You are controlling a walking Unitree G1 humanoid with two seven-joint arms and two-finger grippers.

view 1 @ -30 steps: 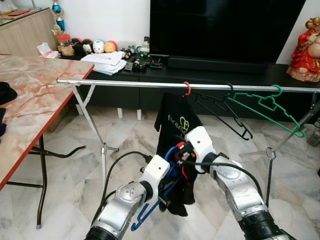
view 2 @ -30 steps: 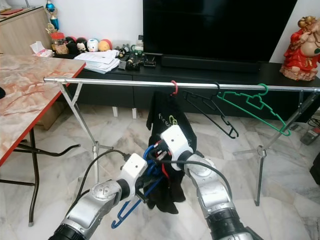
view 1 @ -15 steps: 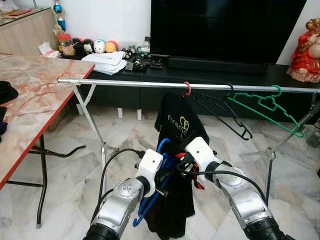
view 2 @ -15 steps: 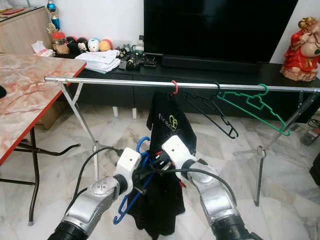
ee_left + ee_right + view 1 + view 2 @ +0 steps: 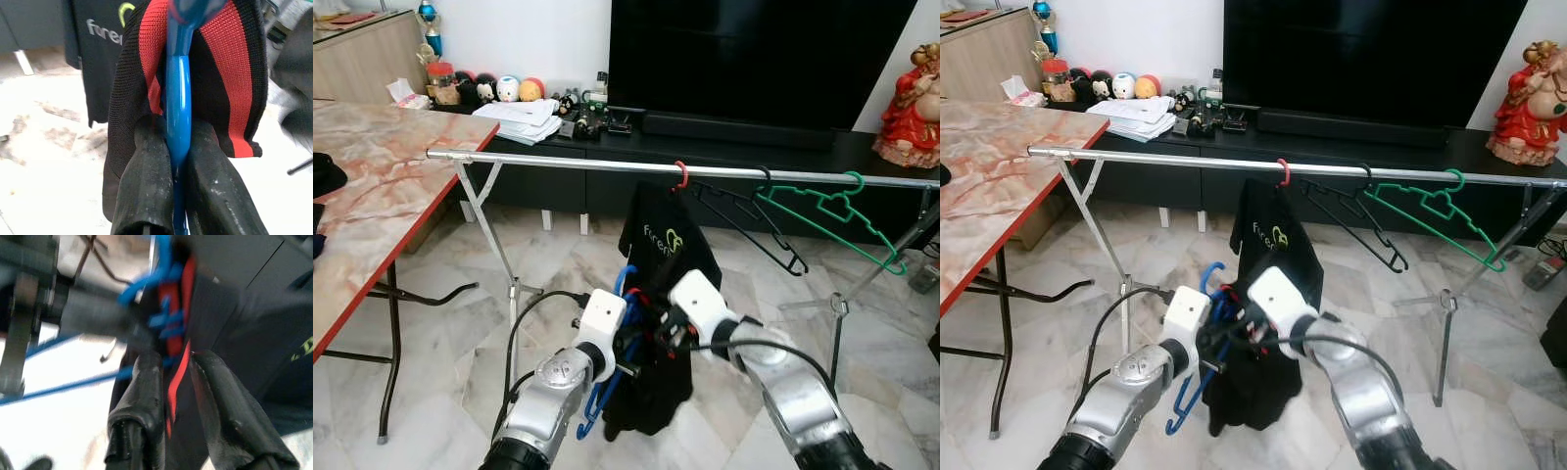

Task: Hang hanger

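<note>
A blue hanger is held with its hook up, low in front of the silver rail. My left gripper is shut on the blue hanger's neck. A black garment with a red-trimmed collar drapes around that hanger. My right gripper is open at the collar, right beside the left gripper. Behind them, a black printed shirt hangs from the rail on a red hanger's hook.
An empty black hanger and a green hanger hang to the right on the rail. A marble-topped table stands at the left. The rack's crossed legs, a TV console and a red statue stand behind.
The left gripper has moved left and the right gripper down, and the blue hanger has turned more upright with its hook raised. The black garment now hangs straighter below the grippers.
</note>
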